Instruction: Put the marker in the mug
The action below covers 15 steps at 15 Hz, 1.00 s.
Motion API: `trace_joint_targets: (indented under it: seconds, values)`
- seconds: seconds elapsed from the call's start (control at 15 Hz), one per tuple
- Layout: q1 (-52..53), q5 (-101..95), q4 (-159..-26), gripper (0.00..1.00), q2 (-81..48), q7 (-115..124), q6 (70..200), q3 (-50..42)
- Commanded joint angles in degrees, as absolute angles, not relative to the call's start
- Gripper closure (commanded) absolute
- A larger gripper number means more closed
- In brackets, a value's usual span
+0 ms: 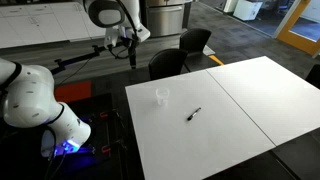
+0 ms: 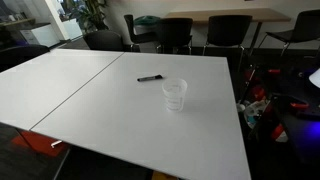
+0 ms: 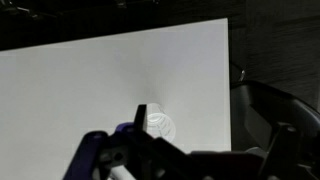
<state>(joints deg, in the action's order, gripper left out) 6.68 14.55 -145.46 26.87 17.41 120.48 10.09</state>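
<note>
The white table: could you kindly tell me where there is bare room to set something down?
In an exterior view, the whole panel beyond the seam is bare, as is the stretch below the marker. Only around the mug and marker is it occupied.

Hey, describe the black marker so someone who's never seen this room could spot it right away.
Find the big white table. On it stands a small clear mug; the short thin black marker lies flat nearby, not touching it. It is the only dark thing on the tabletop.
</note>
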Motion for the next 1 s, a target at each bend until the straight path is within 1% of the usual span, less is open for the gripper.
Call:
trace_joint_targets:
  seconds: [0.0,0.6,0.93]
  values:
    - [6.8,14.5,-145.4,0.0,26.9,17.5,120.4,10.0]
    - [5.9,12.8,-145.0,0.0,26.9,16.4,121.3,9.4]
    - [2.6,1.9,-143.7,0.0,26.5,15.8,124.4,9.4]
